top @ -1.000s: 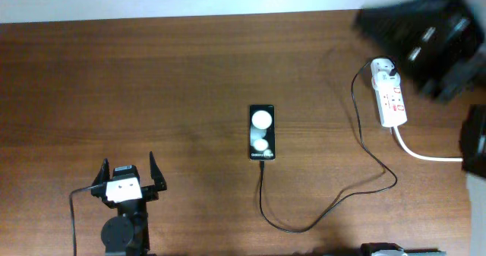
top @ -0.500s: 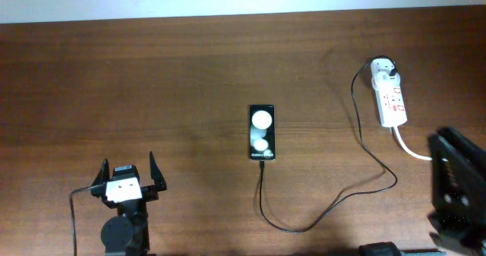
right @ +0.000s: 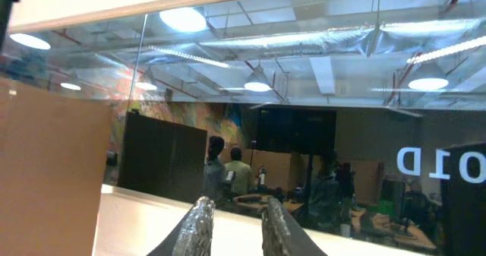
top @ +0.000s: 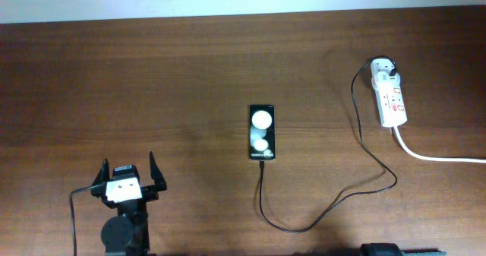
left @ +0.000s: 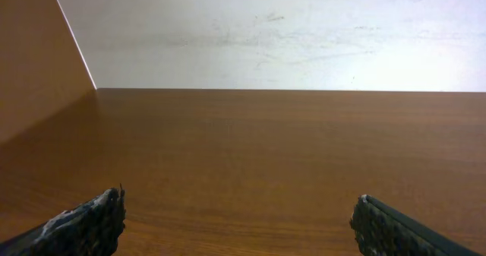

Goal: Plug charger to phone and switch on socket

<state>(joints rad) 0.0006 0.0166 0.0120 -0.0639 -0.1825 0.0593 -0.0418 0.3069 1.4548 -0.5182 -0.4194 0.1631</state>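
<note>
The phone (top: 261, 132) lies flat at the table's middle, its screen lit with two white circles. The charger cable (top: 334, 203) runs from the phone's near end in a loop to the white round adapter (top: 385, 70), which sits in the far end of the socket (top: 391, 98) at the right. My left gripper (top: 127, 171) is open and empty at the near left; the left wrist view shows its jaws (left: 239, 218) wide apart over bare wood. My right gripper (right: 236, 210) is out of the overhead view, points up at a glass wall, and has its fingers close together with nothing between them.
The socket's thick white cord (top: 440, 158) runs off the right edge. A black cable (top: 74, 218) trails from the left gripper's wrist. The wooden table (top: 152, 74) ends at a white wall along the far side.
The right arm swept from above the socket down the right side and left the overhead view. The left arm, phone and cable have not moved.
</note>
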